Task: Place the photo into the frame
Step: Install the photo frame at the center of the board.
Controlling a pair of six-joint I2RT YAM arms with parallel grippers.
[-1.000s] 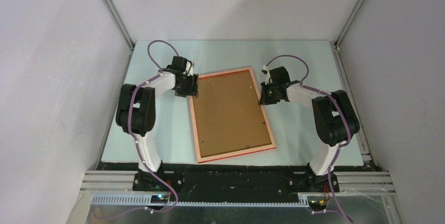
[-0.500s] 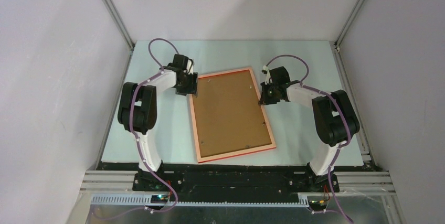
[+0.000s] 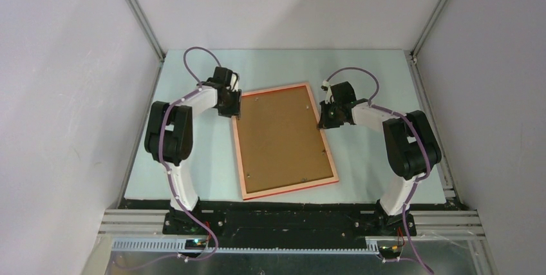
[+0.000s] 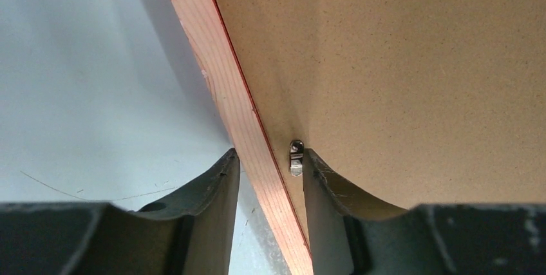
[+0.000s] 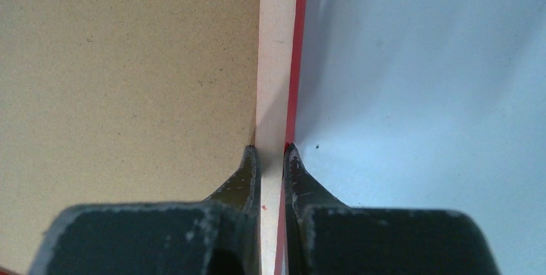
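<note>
Pale table (image 3: 193, 159), backing board (image 3: 280, 136) in frame (image 3: 290, 189); right fingers (image 5: 241, 178) tight on rail, left fingers (image 4: 219, 188) half-open astride rail

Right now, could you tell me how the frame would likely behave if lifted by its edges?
Probably stiff: the frame has straight wooden rails around a flat backing board. Likely light for its size, being thin. The right pincer pinches only a narrow rail, so it might pivot or slip; the left pincer straddles the opposite rail, not yet clamped.
</note>
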